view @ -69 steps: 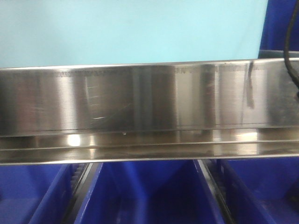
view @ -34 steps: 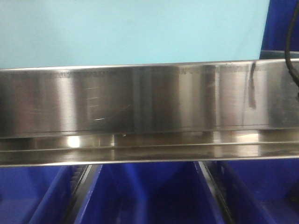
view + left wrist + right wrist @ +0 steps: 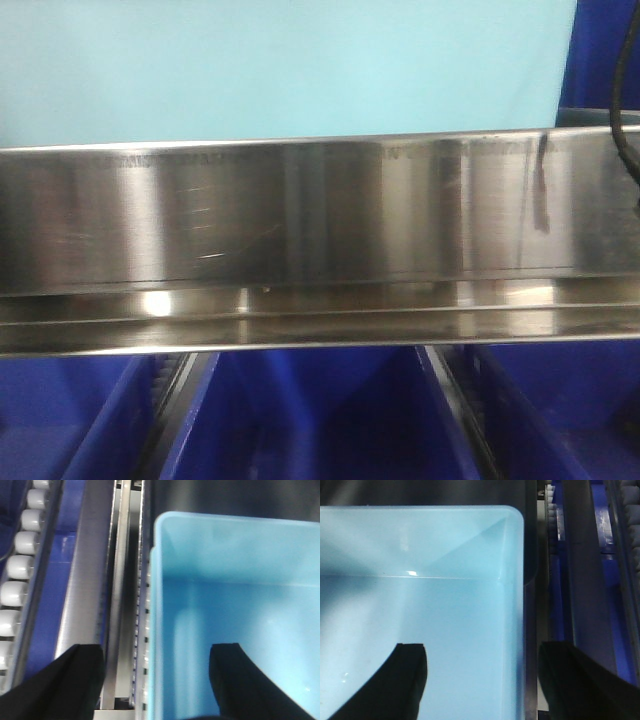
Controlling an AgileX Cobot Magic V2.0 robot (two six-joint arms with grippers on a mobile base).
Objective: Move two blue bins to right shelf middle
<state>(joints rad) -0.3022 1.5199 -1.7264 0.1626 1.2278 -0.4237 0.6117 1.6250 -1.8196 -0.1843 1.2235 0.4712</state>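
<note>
The shelf [image 3: 320, 215] takes up the middle band of the front view, its scratched steel front running edge to edge. Above it, filling the top of that view, sits the pale bin [image 3: 280, 65], its base hidden behind the steel. I see only one pale bin and cannot tell whether a second is nested in it. Along the bottom edge stand the dark bins [image 3: 310, 410] of the tier below.

The left claw [image 3: 155, 680] is spread wide across the bin's left wall, with one finger [image 3: 75, 680] outside at lower left and the other inside the tub. Neither is pressing on the plastic. The right claw [image 3: 482, 680] straddles the right wall the same way. Its outer finger is near the wall and its inner one well apart, so it grips nothing either.

With both claws slack, I judge the bin is resting on the shelf. The step then looks like a let-go or a fresh grip. Either way, both arms should move together and straight along the walls. That way no finger catches the rim lip and skews the tub on the shelf. The thin cable [image 3: 622, 100] at the upper right could snag, so keep the right arm clear of it.
</note>
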